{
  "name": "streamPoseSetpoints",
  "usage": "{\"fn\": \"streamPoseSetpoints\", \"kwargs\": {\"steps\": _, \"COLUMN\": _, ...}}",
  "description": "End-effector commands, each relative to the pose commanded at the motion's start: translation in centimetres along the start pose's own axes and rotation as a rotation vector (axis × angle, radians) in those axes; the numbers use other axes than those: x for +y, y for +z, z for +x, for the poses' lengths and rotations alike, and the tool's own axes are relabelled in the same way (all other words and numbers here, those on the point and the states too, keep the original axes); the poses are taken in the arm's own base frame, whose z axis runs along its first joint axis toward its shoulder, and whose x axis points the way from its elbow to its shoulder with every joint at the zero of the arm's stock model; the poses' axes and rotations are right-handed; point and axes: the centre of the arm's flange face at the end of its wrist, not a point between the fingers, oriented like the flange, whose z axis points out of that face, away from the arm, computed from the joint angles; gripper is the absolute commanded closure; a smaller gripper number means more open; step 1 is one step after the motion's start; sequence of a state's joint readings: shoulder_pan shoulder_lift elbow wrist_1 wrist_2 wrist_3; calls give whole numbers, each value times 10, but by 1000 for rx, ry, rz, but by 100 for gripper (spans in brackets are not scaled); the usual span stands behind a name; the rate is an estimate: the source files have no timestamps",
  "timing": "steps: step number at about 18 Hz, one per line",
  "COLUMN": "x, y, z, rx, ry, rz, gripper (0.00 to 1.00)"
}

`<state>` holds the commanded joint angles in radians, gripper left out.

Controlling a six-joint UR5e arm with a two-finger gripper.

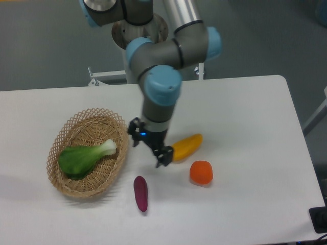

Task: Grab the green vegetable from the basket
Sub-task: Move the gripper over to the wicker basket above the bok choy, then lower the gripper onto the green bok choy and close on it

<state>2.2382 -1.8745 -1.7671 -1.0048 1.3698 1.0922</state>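
The green vegetable [84,157] lies inside the wicker basket [89,120] at the left of the table, its dark leaves toward the front left and its white stalk end toward the right. My gripper [148,149] hangs to the right of the basket, above the table between the basket and a yellow vegetable. Its two black fingers stand apart with nothing between them. It is not touching the green vegetable.
A yellow oblong vegetable [186,146] lies just right of the gripper. An orange round piece [201,172] sits in front of it. A small purple eggplant-like piece [140,193] lies in front of the basket's right end. The arm's base stands at the table's back edge.
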Motion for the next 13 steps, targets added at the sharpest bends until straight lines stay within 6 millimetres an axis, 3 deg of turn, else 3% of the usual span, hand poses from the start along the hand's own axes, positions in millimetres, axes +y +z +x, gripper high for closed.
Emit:
{"fn": "streamPoseSetpoints", "kwargs": {"steps": 7, "x": -29, "y": 37, "z": 64, "rx": 65, "ry": 98, "rz": -56, "gripper": 0}}
{"fn": "streamPoseSetpoints", "kwargs": {"steps": 13, "x": -38, "y": 65, "z": 81, "rx": 86, "ry": 91, "rz": -102, "gripper": 0}}
